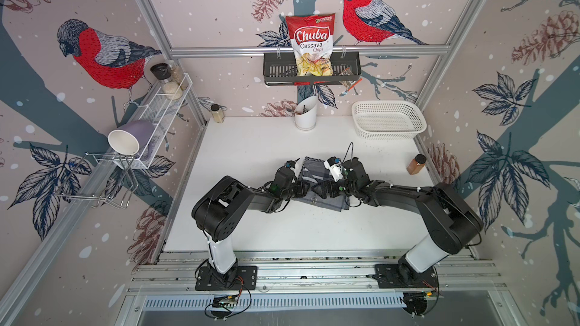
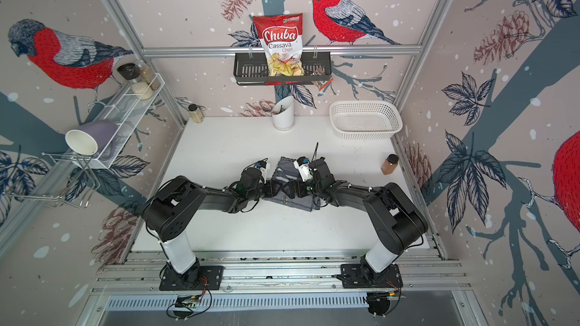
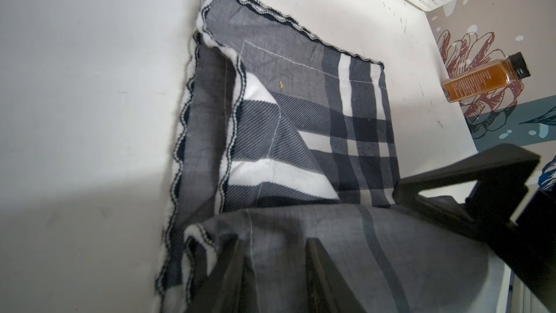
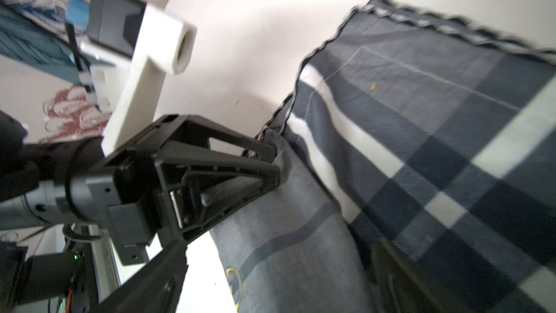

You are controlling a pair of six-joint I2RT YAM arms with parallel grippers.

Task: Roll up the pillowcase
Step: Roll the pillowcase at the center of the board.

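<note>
right wrist: left fingers [image 4: 240, 158] pinch pillowcase [image 4: 421, 146] fold, right fingers [image 4: 400, 275] spread wide; top views hide this.

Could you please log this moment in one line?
pillowcase: near edge rolled over | left end effector: shut on rolled edge | right end effector: open

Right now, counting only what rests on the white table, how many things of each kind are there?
Cloth: 1, the pillowcase
Spice containers: 2, the amber bottle and the small jar
Baskets: 1, the white plastic basket
Holders: 1, the white utensil holder
Total: 5
</note>
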